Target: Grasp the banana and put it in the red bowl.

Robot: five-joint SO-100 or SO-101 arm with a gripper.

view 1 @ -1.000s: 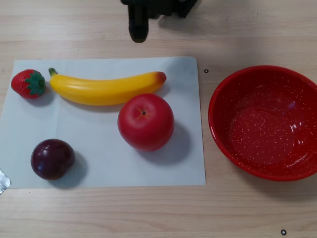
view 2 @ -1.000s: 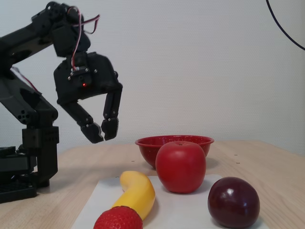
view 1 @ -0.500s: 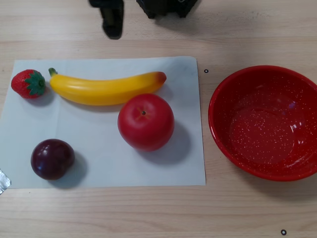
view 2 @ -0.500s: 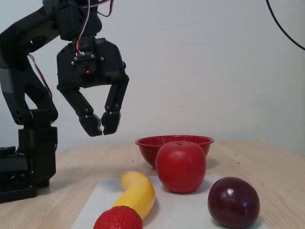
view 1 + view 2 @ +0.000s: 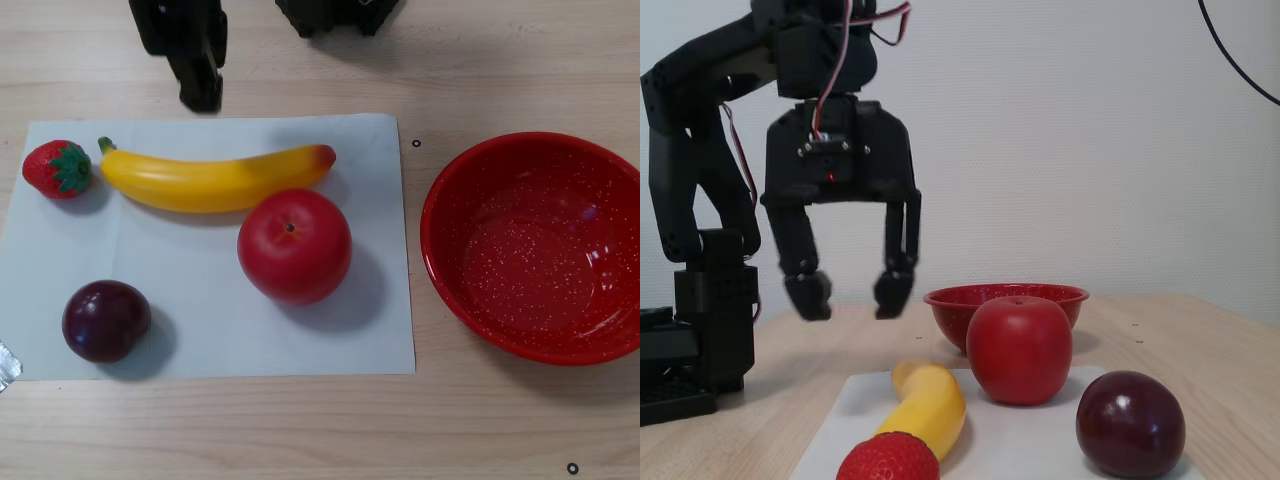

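The yellow banana [image 5: 215, 178] lies across the top of a white paper sheet [image 5: 190, 320], green stem at the left, reddish tip at the right. In the fixed view the banana [image 5: 932, 402] points toward the camera. The red speckled bowl [image 5: 535, 245] stands empty to the right of the sheet; in the fixed view the bowl [image 5: 955, 305] shows behind the apple. My black gripper [image 5: 851, 293] hangs open and empty above the table, beyond the banana. In the other view the gripper [image 5: 190, 60] is at the top edge, above the banana's left half.
A red apple [image 5: 294, 245] sits just below the banana's right end. A strawberry [image 5: 58, 168] lies at the banana's stem end. A dark plum [image 5: 105, 320] sits at the sheet's lower left. The arm base [image 5: 695, 340] stands left in the fixed view.
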